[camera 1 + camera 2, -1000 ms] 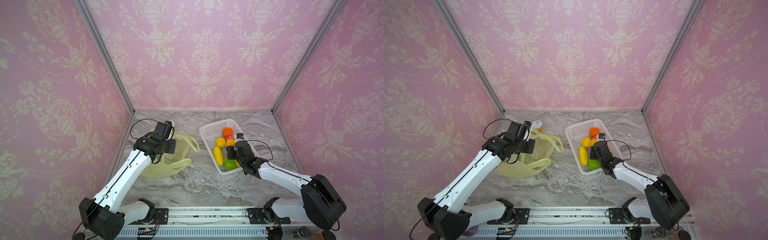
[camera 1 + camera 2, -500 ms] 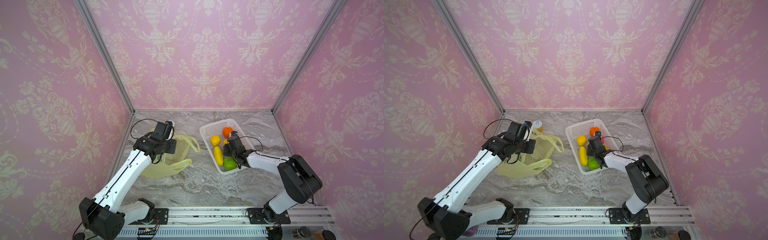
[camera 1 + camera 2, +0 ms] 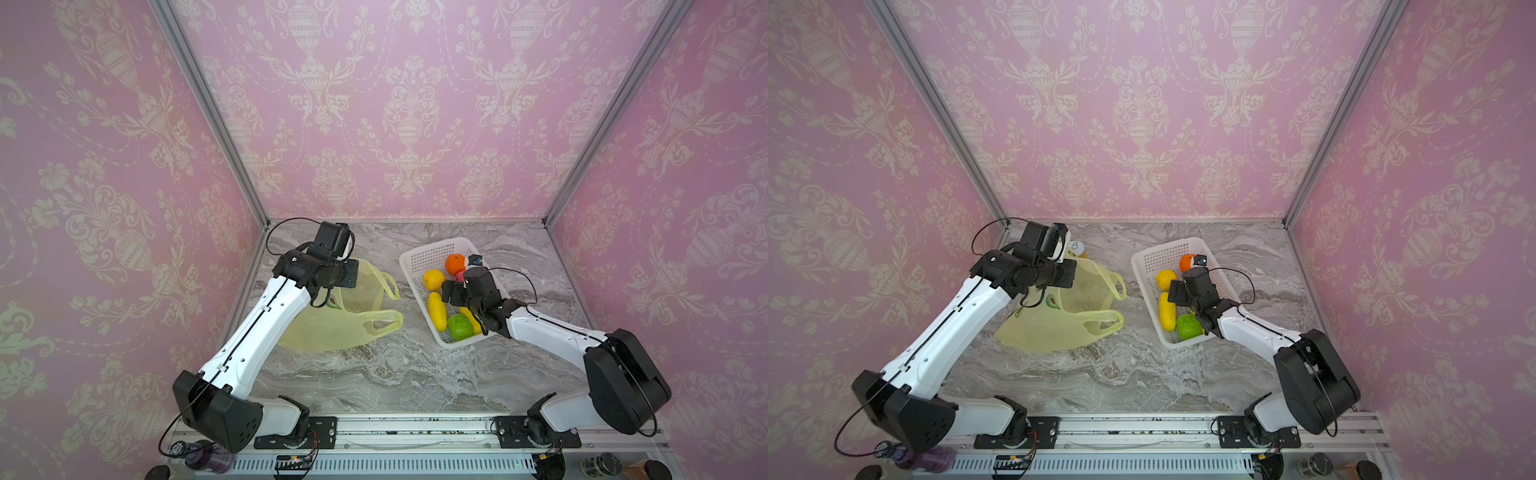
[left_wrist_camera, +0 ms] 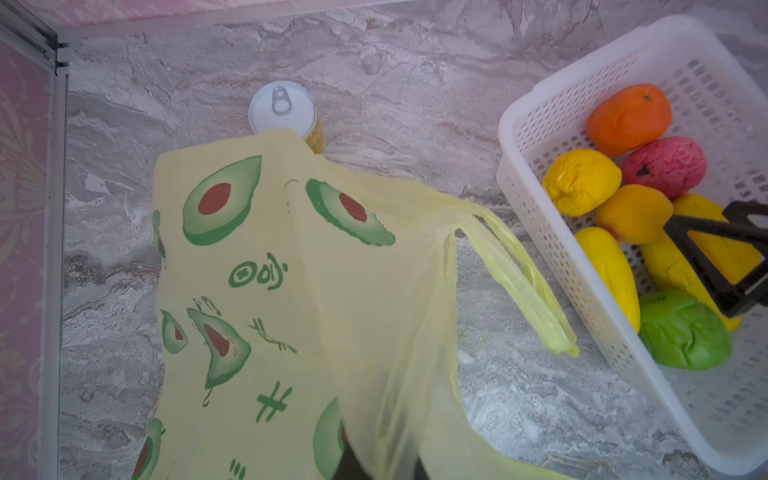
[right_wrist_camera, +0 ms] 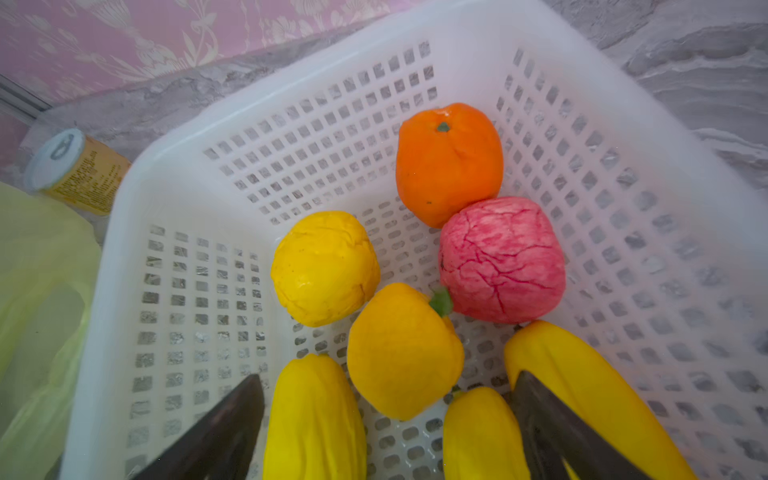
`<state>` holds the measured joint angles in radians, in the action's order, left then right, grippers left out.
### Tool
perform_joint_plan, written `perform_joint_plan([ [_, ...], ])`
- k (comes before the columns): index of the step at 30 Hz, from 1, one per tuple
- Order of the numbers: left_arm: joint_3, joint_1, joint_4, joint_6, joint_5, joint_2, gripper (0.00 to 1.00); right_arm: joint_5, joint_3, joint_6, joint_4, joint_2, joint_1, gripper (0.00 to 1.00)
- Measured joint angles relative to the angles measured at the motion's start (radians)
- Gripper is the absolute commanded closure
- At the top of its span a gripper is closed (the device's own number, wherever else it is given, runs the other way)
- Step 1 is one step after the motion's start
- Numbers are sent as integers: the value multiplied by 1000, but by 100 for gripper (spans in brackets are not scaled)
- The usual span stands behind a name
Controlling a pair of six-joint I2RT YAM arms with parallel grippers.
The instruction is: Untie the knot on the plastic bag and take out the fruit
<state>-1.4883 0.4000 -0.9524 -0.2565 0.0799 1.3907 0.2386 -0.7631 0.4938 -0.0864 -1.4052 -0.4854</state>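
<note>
Left gripper (image 3: 351, 274) pinched shut on bag (image 3: 332, 328), held up just beside basket (image 3: 419, 257). Handles hang loose; I see no knot. Film looks thin, limp and slippery, so I'd grip bunched rim. Right gripper (image 5: 388, 376) spread wide, empty, over fruit (image 5: 324, 266) inside basket. Marble top (image 3: 395, 374) smooth; walls close around basket.

Marble table (image 3: 374, 374) carries plastic bag (image 3: 332, 328), basket (image 3: 428, 259) (white) and can (image 4: 282, 109).

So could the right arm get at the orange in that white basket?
Probably yes. The right end effector hangs open over the white basket, and the orange lies uncovered, with only the pink-red fruit touching its side.
</note>
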Motion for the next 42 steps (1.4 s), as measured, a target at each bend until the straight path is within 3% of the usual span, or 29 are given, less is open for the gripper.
perform_joint_plan([
  [4,-91,0,-7,-53,-26,68,100,19,42,-8,14,126,1,0],
  [11,-85,0,56,-193,-117,106,97,58,130,-31,41,289,23,0],
  [14,-28,0,119,-252,-150,104,52,66,164,-34,61,334,35,0],
  [15,-5,0,134,-267,-153,104,2,66,172,-38,74,348,40,0],
  [22,129,-1,198,-289,-72,50,1,77,188,-48,178,482,46,0],
  [28,297,-6,324,-287,82,-177,1,106,192,-16,296,639,48,0],
  [37,757,-32,668,-266,491,-583,1,201,124,62,479,685,48,0],
  [42,1024,-93,999,-119,708,-609,1,241,121,26,353,682,51,0],
])
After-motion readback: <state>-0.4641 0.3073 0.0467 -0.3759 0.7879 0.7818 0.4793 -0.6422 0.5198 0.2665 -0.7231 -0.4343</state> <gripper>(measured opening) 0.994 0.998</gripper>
